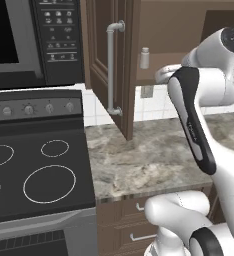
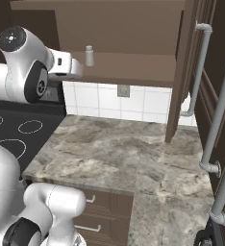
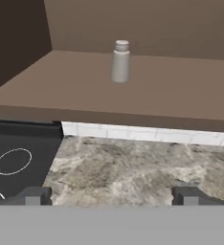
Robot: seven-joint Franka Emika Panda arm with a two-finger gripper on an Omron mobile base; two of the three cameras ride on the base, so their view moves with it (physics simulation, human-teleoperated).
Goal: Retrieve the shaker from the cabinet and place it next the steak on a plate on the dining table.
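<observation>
The shaker (image 3: pixel 120 62), a small pale grey cylinder with a capped top, stands upright on the brown shelf (image 3: pixel 147 98) of the open cabinet (image 1: pixel 100 55). It also appears as the shaker (image 1: pixel 144 57) and the shaker (image 2: pixel 89 55) in the base views. My gripper (image 3: pixel 111 197) is open, level with the shelf's front edge and some way short of the shaker, with nothing between its fingers. The steak, the plate and the dining table are out of view.
The cabinet door (image 1: pixel 126 75) stands swung open with a long silver handle (image 1: pixel 110 70); another open door (image 2: pixel 181 72) hangs on the right. Below lie a marbled stone counter (image 1: pixel 149 155) and a black cooktop (image 1: pixel 34 170). A microwave (image 1: pixel 19 40) hangs at left.
</observation>
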